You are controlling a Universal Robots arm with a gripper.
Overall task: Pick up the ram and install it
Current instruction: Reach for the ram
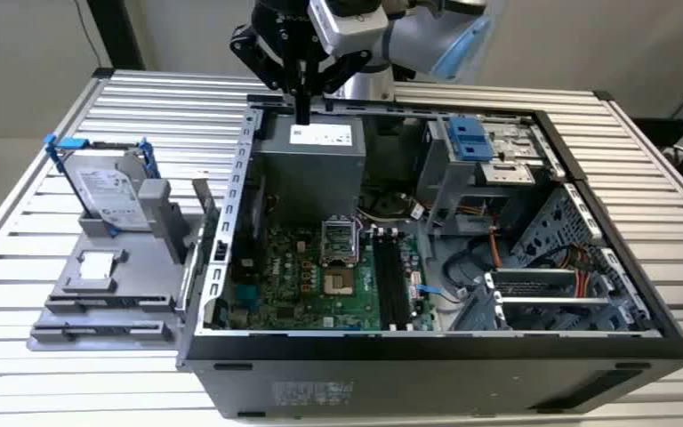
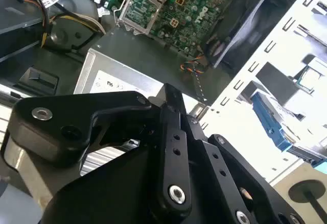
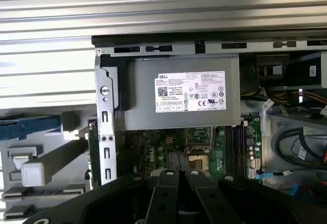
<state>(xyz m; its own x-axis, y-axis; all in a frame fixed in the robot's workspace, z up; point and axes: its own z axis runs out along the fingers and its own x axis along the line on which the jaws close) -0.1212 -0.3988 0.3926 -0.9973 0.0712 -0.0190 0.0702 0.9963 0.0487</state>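
Observation:
My gripper [image 1: 303, 114] hangs over the back edge of the open computer case [image 1: 579, 191], above the grey power supply [image 1: 312, 160]. Its black fingers [image 2: 172, 106] are pressed together and nothing shows between them. The ram [image 1: 203, 209] is a thin stick standing on edge in the grey fixture just outside the case wall on the exterior view's left. In the first wrist view it is a green strip [image 3: 93, 152] beside that wall. The long black motherboard slots [image 1: 391, 285] lie on the green board inside the case, well forward of the gripper.
A white-labelled hard drive in a blue bracket [image 1: 110, 191] stands on the grey fixture [image 1: 104, 307]. Inside the case are the processor socket [image 1: 335, 240], cables and drive cages [image 1: 532, 294]. The slatted metal table [image 1: 33, 178] surrounds the case.

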